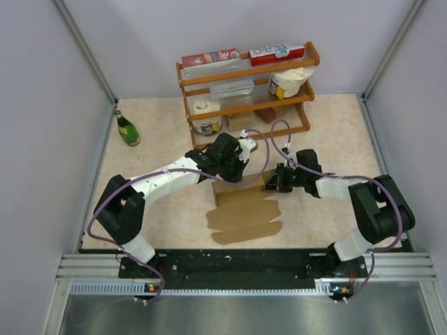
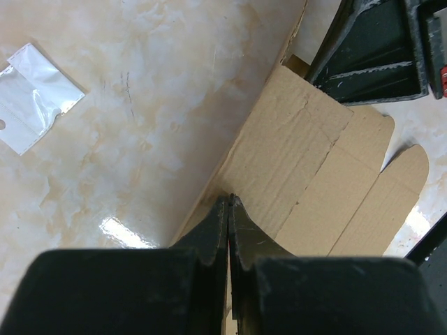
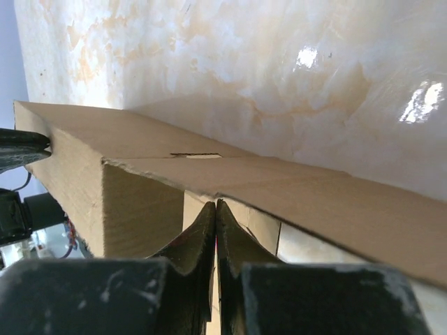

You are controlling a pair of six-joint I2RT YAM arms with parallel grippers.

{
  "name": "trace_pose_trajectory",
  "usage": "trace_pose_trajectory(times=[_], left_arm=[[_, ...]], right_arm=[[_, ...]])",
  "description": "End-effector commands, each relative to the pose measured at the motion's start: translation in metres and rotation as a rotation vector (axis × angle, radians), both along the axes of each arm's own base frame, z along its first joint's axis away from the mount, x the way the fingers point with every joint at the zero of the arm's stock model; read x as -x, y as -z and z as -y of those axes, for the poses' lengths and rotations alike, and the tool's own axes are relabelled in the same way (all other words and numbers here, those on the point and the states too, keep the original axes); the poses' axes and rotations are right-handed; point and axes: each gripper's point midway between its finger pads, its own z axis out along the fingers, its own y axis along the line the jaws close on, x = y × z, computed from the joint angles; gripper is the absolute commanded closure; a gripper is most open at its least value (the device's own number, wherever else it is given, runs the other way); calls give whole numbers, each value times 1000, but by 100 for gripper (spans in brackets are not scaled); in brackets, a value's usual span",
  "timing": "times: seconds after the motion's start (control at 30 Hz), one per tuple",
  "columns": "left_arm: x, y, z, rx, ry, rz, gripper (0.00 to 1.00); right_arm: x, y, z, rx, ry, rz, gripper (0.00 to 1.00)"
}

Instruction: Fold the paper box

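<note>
Shut at left claw point(image 2: 229, 199), tips against paper box point(image 2: 307, 160) edge. Shut at right claw point(image 3: 215, 204), tips beneath raised flap point(image 3: 293, 183).

Marbled beige bench point(image 1: 160, 216) inside pale-walled enclosure. Wooden shelf rack point(image 1: 244, 73) at far edge, centre. Two red printed cartons on top tier: left carton point(image 1: 209, 58), right carton point(image 1: 277, 52), end to end. White tub point(image 1: 288, 82) on middle tier, right; clear plastic container point(image 1: 232, 88) beside it. Second white tub point(image 1: 207, 117) lower left, small brown block point(image 1: 265, 114) lower right. Green bottle point(image 1: 127, 129) with gold-foil neck near left wall, well apart from rack. Left wrist view: clear plastic bag point(image 2: 35, 94) flat on bench.
</note>
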Motion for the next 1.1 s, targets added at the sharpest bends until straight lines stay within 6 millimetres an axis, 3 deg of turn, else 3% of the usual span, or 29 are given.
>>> trace_pose_trajectory(times=[0.0,0.17,0.37,0.77,1.07], left_arm=[[1,-6,6,11,22,3,100],[1,-7,6,12,22,7,100],[1,-5,7,12,24,3,100],[1,-6,7,15,24,1,100],[2,-7,7,19,25,0,100]], right_arm=[[-17,-32,6,46,24,142,100],[-24,-32,34,210,123,160,100],[-26,-14,62,386,161,137,100],[-19,15,49,332,107,88,100],[-19,18,30,229,80,76,100]])
